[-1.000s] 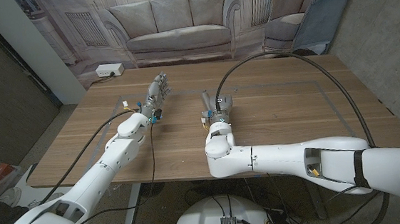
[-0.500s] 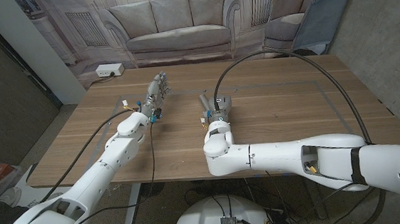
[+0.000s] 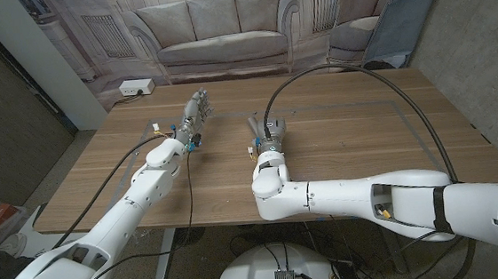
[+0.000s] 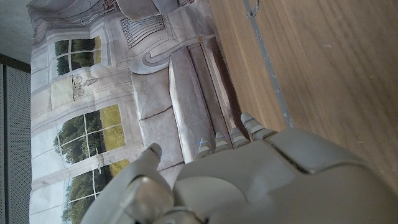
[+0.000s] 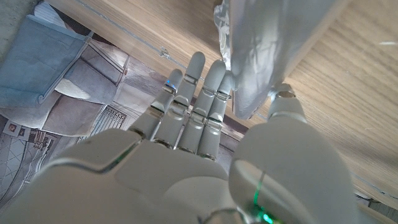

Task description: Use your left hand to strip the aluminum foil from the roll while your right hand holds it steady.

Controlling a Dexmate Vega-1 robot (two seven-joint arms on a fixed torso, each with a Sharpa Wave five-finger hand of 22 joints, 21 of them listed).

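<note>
Your right hand (image 3: 272,136) stands near the middle of the wooden table (image 3: 348,154), fingers straight and close together, pointing toward the far edge. In the right wrist view, the foil roll (image 5: 267,50) sits between the thumb and the fingers (image 5: 199,99); the thumb tip touches or nearly touches the crinkled silver foil, but you cannot tell whether the hand truly grips it. From the head view, the foil roll (image 3: 254,126) shows as a short silver cylinder just beside that hand, on the side toward your left arm, lying on the table and angled toward the far edge.

Your left hand (image 3: 195,112) is well apart from the foil roll, nearer the table's far left part. Its fingers are extended and slightly spread, holding nothing. The left wrist view shows the fingertips (image 4: 249,127) above bare wood.

Beyond the table's far edge hangs a backdrop (image 3: 222,26) printed with a grey sofa. A white power strip (image 3: 135,88) lies on the table's far left corner.
</note>
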